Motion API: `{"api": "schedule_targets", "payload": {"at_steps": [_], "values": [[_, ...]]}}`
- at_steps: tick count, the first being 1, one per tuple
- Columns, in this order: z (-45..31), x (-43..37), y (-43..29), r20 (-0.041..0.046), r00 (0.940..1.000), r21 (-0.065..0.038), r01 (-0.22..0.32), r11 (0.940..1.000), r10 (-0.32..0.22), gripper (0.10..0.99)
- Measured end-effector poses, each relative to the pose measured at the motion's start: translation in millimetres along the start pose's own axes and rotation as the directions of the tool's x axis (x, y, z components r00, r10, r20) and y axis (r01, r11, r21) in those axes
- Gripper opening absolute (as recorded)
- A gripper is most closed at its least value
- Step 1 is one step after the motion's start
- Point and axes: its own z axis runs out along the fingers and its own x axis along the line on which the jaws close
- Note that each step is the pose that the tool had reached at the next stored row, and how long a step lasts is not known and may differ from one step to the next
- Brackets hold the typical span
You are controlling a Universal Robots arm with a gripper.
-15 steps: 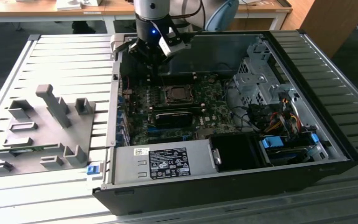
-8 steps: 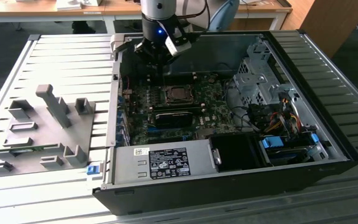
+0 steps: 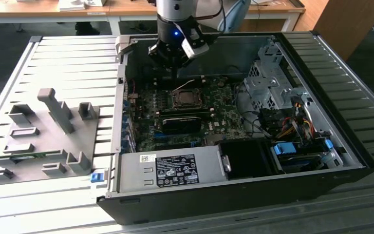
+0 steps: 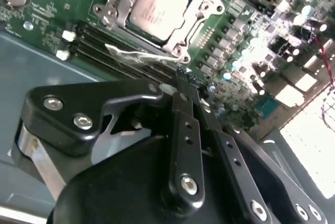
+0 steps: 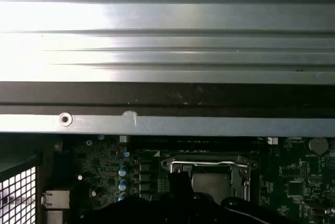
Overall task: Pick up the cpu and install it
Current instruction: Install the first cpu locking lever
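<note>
Cpu (image 4: 157,5) lies flat in motherboard socket (image 4: 116,1), silvery top up, square so no long axis, edges in line with socket frame; also seen in first wrist view (image 5: 212,183). Print on its lid too faint to read. Gripper (image 4: 182,77) hangs above case (image 3: 317,165) near rear wall, fingers (image 4: 180,130) pressed together, holding nothing. White label on power supply (image 3: 167,170), text illegible. Grey tray (image 3: 41,141) beside case. Drive cage (image 3: 268,83) and cables (image 3: 291,122) toward exterior view's right.
</note>
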Motion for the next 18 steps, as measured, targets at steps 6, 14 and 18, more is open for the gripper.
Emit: {"api": "schedule_targets", "payload": {"at_steps": [6,14,18], "values": [[2.0,-0.1,-2.5,-0.0001,1.0000,-0.050,0.000,0.9988,0.000,0.106],[8.5,-10.4,-2.6,-0.0001,1.0000,-0.051,-0.005,0.9987,0.005,0.106],[13.1,-12.7,-2.4,-0.0001,1.0000,-0.051,-0.005,0.9987,0.005,0.106]]}}
